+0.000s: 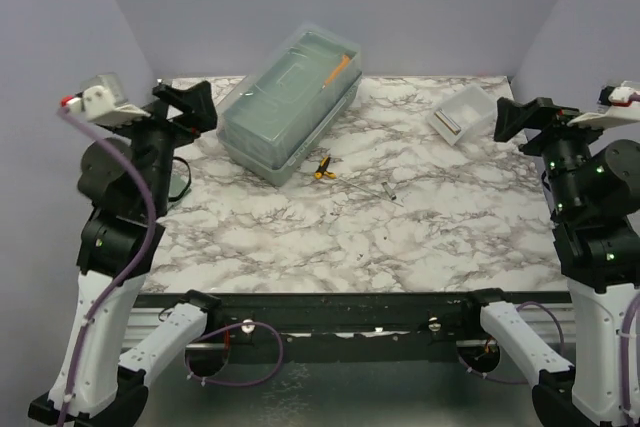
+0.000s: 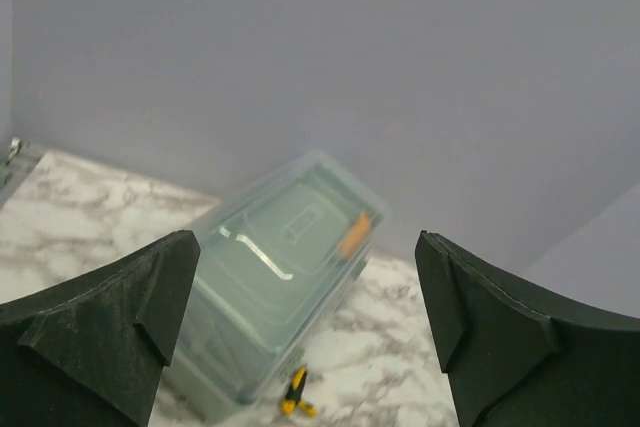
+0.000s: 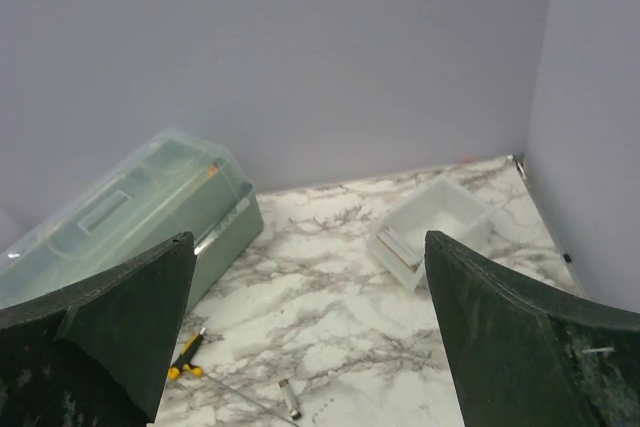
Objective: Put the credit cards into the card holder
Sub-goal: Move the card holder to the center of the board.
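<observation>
No credit card and no card holder shows plainly in any view. My left gripper (image 1: 190, 105) hangs open and empty above the table's left side; in its wrist view (image 2: 305, 327) the jaws stand wide apart, framing the translucent box. My right gripper (image 1: 520, 117) hangs open and empty above the right side; in its wrist view (image 3: 310, 327) the jaws stand wide apart, framing the small metal cylinder and the white tray. A thin dark-edged strip (image 3: 395, 247) lies against the near wall of the white tray; I cannot tell what it is.
A large translucent lidded box (image 1: 290, 102) lies at the back left, something orange (image 2: 352, 234) inside. A small white tray (image 1: 478, 97) sits at the back right. A yellow-handled tool (image 1: 323, 167) and a small metal cylinder (image 1: 390, 189) lie mid-table on the marble (image 1: 400, 237).
</observation>
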Motion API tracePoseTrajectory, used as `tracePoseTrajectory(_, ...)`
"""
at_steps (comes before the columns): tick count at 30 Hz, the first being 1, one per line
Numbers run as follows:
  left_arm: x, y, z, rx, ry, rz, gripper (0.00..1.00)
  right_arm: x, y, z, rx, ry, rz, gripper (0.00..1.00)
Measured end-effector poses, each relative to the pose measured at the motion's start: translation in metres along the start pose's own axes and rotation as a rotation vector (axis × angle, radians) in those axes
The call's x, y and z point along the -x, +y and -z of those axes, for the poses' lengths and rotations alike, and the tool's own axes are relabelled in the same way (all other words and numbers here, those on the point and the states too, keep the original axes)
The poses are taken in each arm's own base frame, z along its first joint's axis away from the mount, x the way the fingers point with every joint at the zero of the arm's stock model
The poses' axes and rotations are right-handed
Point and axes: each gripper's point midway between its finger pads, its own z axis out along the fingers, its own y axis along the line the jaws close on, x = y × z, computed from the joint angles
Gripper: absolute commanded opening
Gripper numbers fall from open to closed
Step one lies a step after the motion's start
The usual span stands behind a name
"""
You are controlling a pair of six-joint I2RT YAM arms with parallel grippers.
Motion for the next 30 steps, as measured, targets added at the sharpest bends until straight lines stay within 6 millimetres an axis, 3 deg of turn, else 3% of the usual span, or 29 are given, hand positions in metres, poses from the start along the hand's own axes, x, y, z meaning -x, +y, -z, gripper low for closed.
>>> tracePoseTrajectory(3,-0.064,0.022,-0.018,0.086,0.179,-0.044,0.99,-0.032,-0.007,-0.008,-0.029,0.074,-0.003,1.00)
tracePoseTrajectory(6,-0.126,0.048,-0.022,0.166,0.346,-0.082,0.99,-0.068,-0.012,-0.014,-0.043,0.165,-0.002,1.00)
tracePoseTrajectory(7,-0.156,0.062,-0.019,0.199,0.427,-0.095,0.99,-0.079,-0.012,-0.016,-0.041,0.191,0.000,1.00)
tracePoseTrajectory(9,-0.197,0.086,-0.008,0.260,0.544,-0.102,0.99,-0.098,-0.012,-0.018,-0.033,0.240,0.003,1.00)
tracePoseTrajectory(11,-0.225,0.119,0.007,0.362,0.638,-0.082,0.99,-0.111,-0.011,-0.019,-0.026,0.278,-0.004,1.00)
tracePoseTrajectory(15,-0.236,0.184,0.025,0.584,0.660,0.027,0.99,-0.128,-0.006,-0.019,0.000,0.338,-0.032,1.00)
tracePoseTrajectory(16,-0.234,0.207,0.030,0.670,0.640,0.074,0.99,-0.132,-0.004,-0.019,0.008,0.349,-0.040,1.00)
tracePoseTrajectory(21,-0.243,0.281,0.047,0.966,0.590,0.251,0.99,-0.151,0.004,-0.014,0.046,0.419,-0.091,1.00)
tracePoseTrajectory(25,-0.266,0.313,0.052,1.088,0.590,0.298,0.99,-0.158,0.019,-0.012,0.122,0.459,-0.118,1.00)
tracePoseTrajectory(30,-0.286,0.345,0.025,1.126,0.638,0.248,0.99,-0.169,0.037,-0.003,0.236,0.511,-0.137,1.00)
